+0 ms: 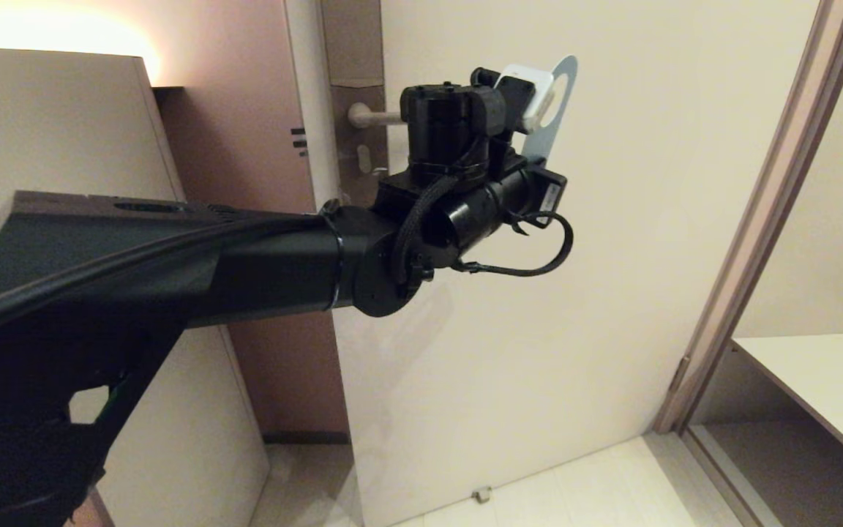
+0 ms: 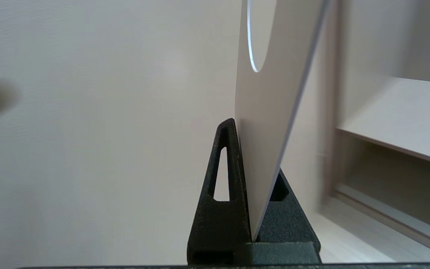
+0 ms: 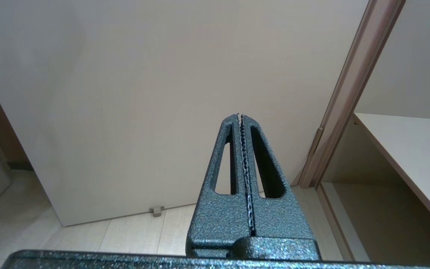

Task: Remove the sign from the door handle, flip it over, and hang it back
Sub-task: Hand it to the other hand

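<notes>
My left gripper [image 1: 520, 102] is raised in front of the door and is shut on the lower end of the sign [image 1: 564, 110]. The sign is off the door handle [image 1: 374, 115] and stands upright, just right of the lever's far end. The lever's tip is hidden behind my wrist. The head view shows the sign's pale blue face and its oval hole. In the left wrist view the sign [image 2: 271, 112] shows a plain white face, pinched between the fingers [image 2: 231, 157] of the left gripper [image 2: 254, 149]. My right gripper [image 3: 239, 116] is shut and empty, low before the door.
The cream door [image 1: 612, 293] fills the middle. The handle's plate with a keyhole [image 1: 358, 157] is at its left edge. A wooden door frame [image 1: 758, 219] and a pale shelf [image 1: 817, 380] stand at the right. A door stop [image 1: 481, 495] is on the floor.
</notes>
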You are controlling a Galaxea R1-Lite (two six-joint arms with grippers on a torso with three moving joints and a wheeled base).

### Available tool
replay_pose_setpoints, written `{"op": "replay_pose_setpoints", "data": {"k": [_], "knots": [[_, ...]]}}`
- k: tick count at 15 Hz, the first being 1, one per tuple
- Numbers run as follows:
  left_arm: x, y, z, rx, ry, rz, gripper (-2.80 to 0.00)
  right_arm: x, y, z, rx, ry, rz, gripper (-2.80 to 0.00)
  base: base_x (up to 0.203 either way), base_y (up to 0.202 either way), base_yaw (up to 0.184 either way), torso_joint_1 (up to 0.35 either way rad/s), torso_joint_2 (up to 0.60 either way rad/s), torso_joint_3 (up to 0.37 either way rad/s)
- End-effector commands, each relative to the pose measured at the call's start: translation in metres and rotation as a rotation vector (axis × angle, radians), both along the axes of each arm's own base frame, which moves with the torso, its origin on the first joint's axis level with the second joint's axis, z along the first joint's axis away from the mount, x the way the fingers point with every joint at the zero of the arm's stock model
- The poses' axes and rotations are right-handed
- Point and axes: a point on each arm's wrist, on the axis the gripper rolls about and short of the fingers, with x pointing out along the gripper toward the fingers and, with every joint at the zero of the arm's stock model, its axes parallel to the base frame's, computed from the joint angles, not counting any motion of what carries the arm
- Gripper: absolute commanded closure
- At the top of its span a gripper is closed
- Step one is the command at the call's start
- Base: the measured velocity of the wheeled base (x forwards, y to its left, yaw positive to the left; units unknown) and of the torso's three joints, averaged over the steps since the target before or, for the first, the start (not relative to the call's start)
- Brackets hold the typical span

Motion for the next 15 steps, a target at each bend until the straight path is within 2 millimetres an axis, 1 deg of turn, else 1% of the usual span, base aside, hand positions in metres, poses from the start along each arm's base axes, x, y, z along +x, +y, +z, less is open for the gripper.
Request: {"op": "replay_pose_setpoints", "data": {"k": [1, 3, 5, 6, 9, 10, 12, 15], "knots": [[-0.026, -0.002, 0.011, -0.007, -0.004, -0.059, 0.00, 0.000, 0.000, 0.000, 0.000, 0.001, 0.001, 0.00, 0.000, 0.000, 0.000, 0.000, 0.00, 0.000], [-0.044, -0.001, 0.013, 0.006, 0.008, -0.127, 0.00, 0.000, 0.000, 0.000, 0.000, 0.001, 0.000, 0.00, 0.000, 0.000, 0.000, 0.000, 0.00, 0.000], [-0.054, 0.007, 0.009, 0.033, 0.029, -0.223, 0.00, 0.000, 0.000, 0.000, 0.000, 0.001, 0.000, 0.00, 0.000, 0.000, 0.000, 0.000, 0.00, 0.000], [-0.058, 0.014, 0.007, 0.042, 0.045, -0.274, 0.00, 0.000, 0.000, 0.000, 0.000, 0.001, 0.000, 0.00, 0.000, 0.000, 0.000, 0.000, 0.00, 0.000], [-0.068, 0.038, 0.012, -0.002, 0.135, -0.424, 0.00, 0.000, 0.000, 0.000, 0.000, 0.001, 0.001, 0.00, 0.000, 0.000, 0.000, 0.000, 0.00, 0.000], [-0.070, 0.046, 0.010, -0.005, 0.167, -0.478, 0.00, 0.000, 0.000, 0.000, 0.000, 0.001, 0.000, 0.00, 0.000, 0.000, 0.000, 0.000, 0.00, 0.000], [-0.075, 0.063, 0.006, 0.006, 0.211, -0.557, 0.00, 0.000, 0.000, 0.000, 0.000, 0.001, 0.000, 0.00, 0.000, 0.000, 0.000, 0.000, 0.00, 0.000], [-0.085, 0.082, -0.014, 0.048, 0.296, -0.650, 0.00, 0.000, 0.000, 0.000, 0.000, 0.001, 0.000, 0.00, 0.000, 0.000, 0.000, 0.000, 0.00, 0.000]]}}
